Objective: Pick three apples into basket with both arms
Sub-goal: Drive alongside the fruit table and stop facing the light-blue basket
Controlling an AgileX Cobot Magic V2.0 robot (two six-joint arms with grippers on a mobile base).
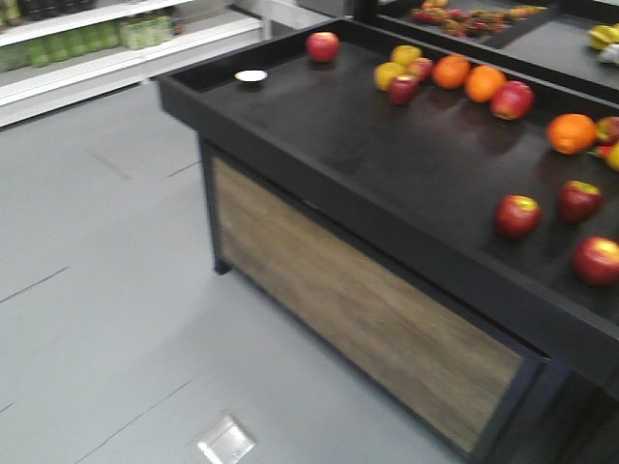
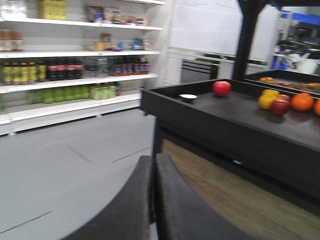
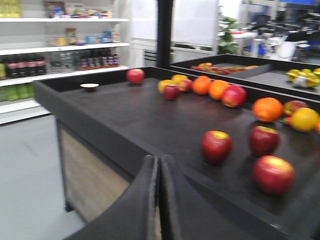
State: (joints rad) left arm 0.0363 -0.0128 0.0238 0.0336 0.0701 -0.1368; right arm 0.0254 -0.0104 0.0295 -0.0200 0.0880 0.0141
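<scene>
Three dark red apples with yellow-green tops lie together near the front right of the black display table (image 1: pixel 319 145): one apple (image 1: pixel 517 216), a second (image 1: pixel 578 200) and a third (image 1: pixel 597 259). The right wrist view shows the same apples (image 3: pixel 216 146), (image 3: pixel 264 140), (image 3: pixel 273 174) ahead and to the right of my right gripper (image 3: pixel 159 159), which is shut and empty, short of the table's rim. My left gripper (image 2: pixel 153 159) is shut and empty too, over the floor off the table's left corner. The basket is out of view.
Oranges (image 1: pixel 452 71), yellow apples (image 1: pixel 390 73) and more red apples (image 1: pixel 513 99) sit along the table's back. A lone red apple (image 1: pixel 322 45) and a small white dish (image 1: pixel 250 75) lie at the far corner. Stocked shelves (image 2: pixel 75 70) line the left wall. The table has a raised rim.
</scene>
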